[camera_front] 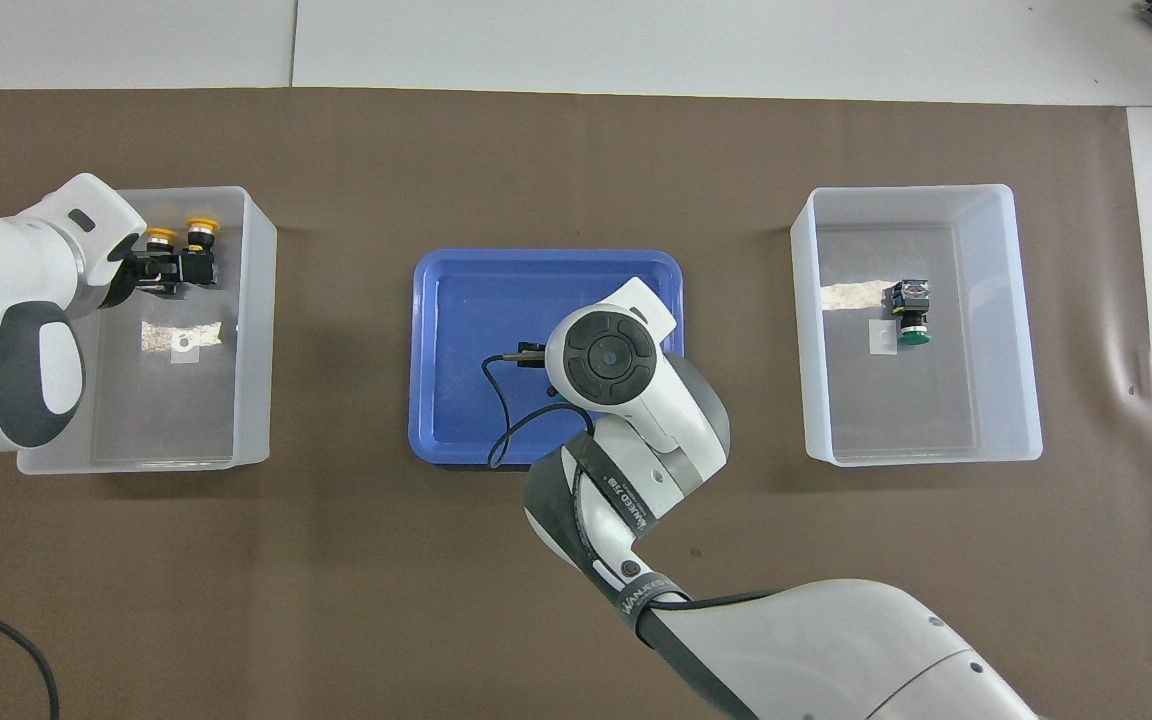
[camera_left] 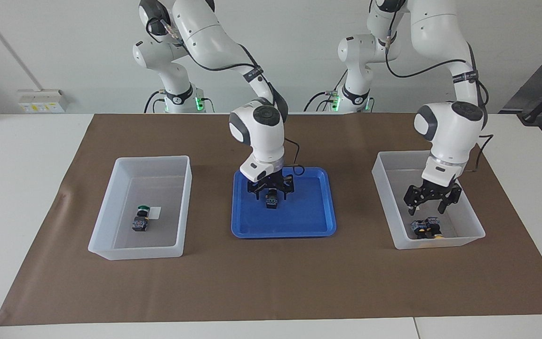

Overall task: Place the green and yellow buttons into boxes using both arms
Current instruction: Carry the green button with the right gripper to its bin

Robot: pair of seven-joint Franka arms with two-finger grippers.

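A green button (camera_left: pixel 140 219) lies on its side in the box (camera_left: pixel 153 160) at the right arm's end; it also shows in the overhead view (camera_front: pixel 911 312) in that box (camera_front: pixel 906 190). Two yellow buttons (camera_left: pixel 426 228) (camera_front: pixel 181 232) lie in the box (camera_left: pixel 380 172) (camera_front: pixel 256 350) at the left arm's end. My left gripper (camera_left: pixel 427 207) (camera_front: pixel 161 272) hangs open and empty inside that box, just above them. My right gripper (camera_left: pixel 271 194) is low in the blue tray (camera_left: pixel 299 221) around a black-bodied button (camera_left: pixel 271 201). The overhead view shows only a green sliver of this button (camera_front: pixel 558 398).
The blue tray (camera_front: pixel 456 300) sits mid-table between the two boxes on a brown mat (camera_left: pixel 271 282). A black cable (camera_front: pixel 496 400) loops from the right wrist over the tray. Each box has a small white sticker (camera_front: pixel 881 335) on its floor.
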